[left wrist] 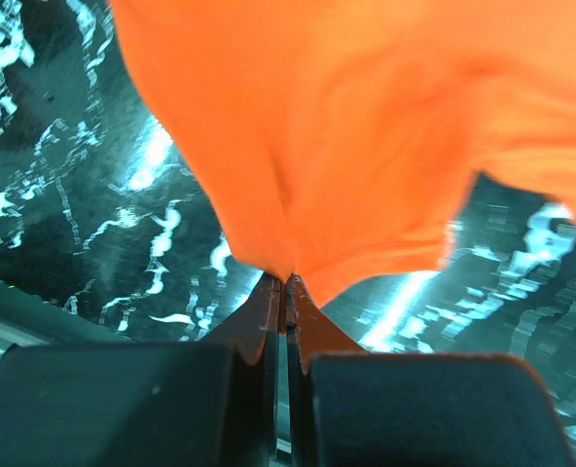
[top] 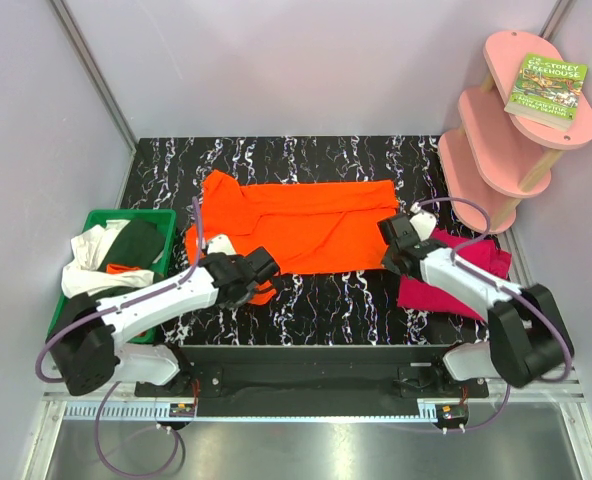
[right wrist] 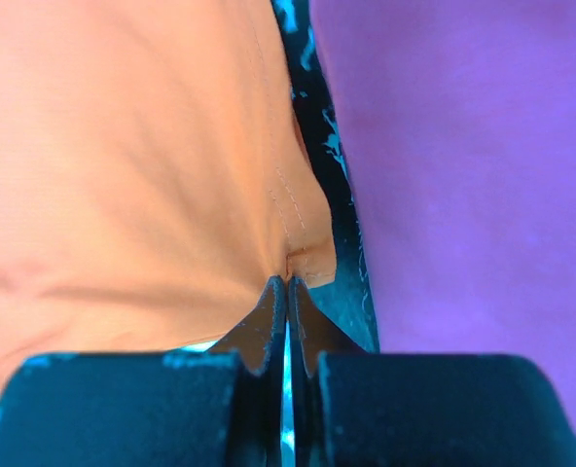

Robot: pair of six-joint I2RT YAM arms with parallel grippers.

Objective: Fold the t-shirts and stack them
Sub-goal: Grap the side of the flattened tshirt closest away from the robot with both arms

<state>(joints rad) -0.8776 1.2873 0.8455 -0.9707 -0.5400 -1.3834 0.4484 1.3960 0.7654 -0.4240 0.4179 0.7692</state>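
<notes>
Cloth caught at both ends: left gripper (left wrist: pixel 285 282) and right gripper (right wrist: pixel 286 280) each clamp the near edge of the orange t-shirt (top: pixel 306 225), spread on the table (top: pixel 276 160). Such thin bites could slip if the arms pull apart.

Bright, even light comes from overhead, and shadows under the arms are faint; the glossy black, white-veined worktop (top: pixel 316 300) throws white glare streaks in the left wrist view; the bright orange cloth t-shirt (left wrist: pixel 366 126) looks soft and blurred close up, paler in the right wrist view; the magenta-pink cloth t-shirt (right wrist: pixel 463 146) reads purplish, out of focus.
</notes>
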